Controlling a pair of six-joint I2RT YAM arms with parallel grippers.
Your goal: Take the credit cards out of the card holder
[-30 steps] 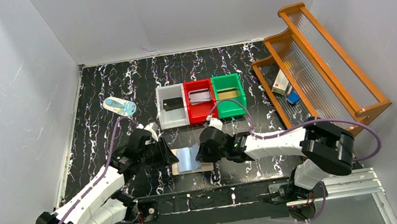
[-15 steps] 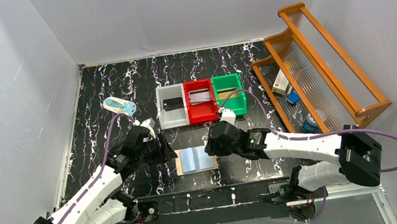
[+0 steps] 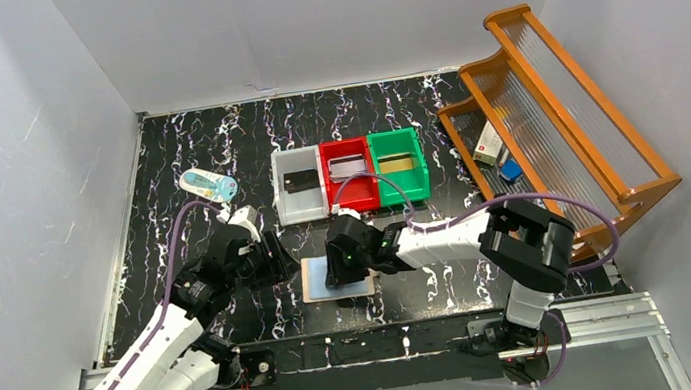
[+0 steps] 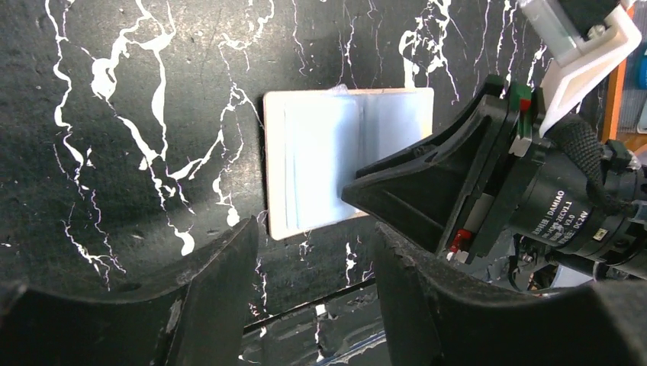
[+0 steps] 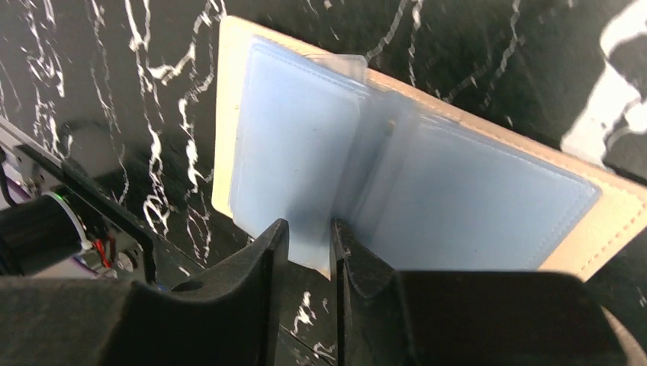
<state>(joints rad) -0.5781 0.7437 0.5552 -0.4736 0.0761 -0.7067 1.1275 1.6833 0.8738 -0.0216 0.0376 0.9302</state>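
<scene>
The card holder (image 3: 318, 281) lies open and flat on the black marbled table, its pale blue pockets (image 5: 473, 198) facing up inside a beige rim. My right gripper (image 3: 342, 272) hovers over its middle fold. Its jaws (image 5: 309, 229) stand a narrow gap apart at the wallet's near edge, with nothing pinched between them. Just left of the wallet (image 4: 320, 160), my left gripper (image 3: 280, 264) is open over bare table (image 4: 314, 229). A black card (image 3: 300, 183), a silvery card (image 3: 348, 167) and a gold card (image 3: 396, 163) each lie in a bin behind.
White (image 3: 284, 203), red (image 3: 334, 201) and green (image 3: 420, 180) bins stand in a row behind the wallet. A wooden rack (image 3: 564, 126) with small boxes fills the right side. A pale blue packet (image 3: 209, 185) lies at the back left. A metal rail (image 3: 371, 343) runs along the near edge.
My right gripper swung left from beside the wallet to over its middle, and its jaws widened. My left gripper let go and drew back left. The wallet now lies flat and open.
</scene>
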